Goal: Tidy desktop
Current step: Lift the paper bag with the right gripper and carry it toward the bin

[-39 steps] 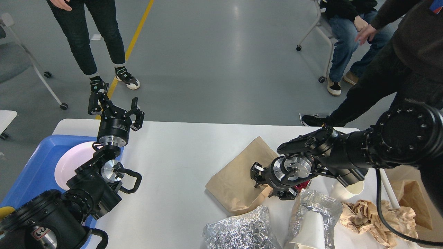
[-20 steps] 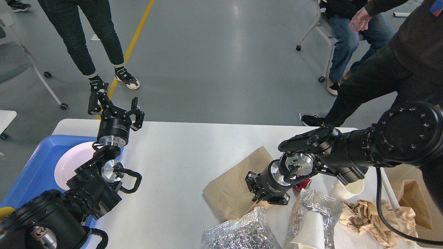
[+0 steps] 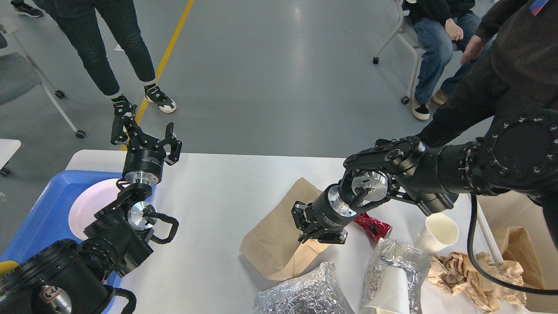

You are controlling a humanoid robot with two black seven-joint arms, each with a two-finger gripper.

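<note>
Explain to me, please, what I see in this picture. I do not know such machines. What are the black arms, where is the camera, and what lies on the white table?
The camera sits in a humanoid robot's head, looking forward and down. The two black arms are its own.

The left gripper, two open fingers, hangs over the far edge of the desktop, holding nothing. Below it a blue tray carries a white plate.

The right gripper presses on a brown paper bag; whether it grips the bag, I cannot tell.

Nearby lie a red wrapper, a paper cup, crumpled foil and crumpled brown paper. People stand behind.
</note>
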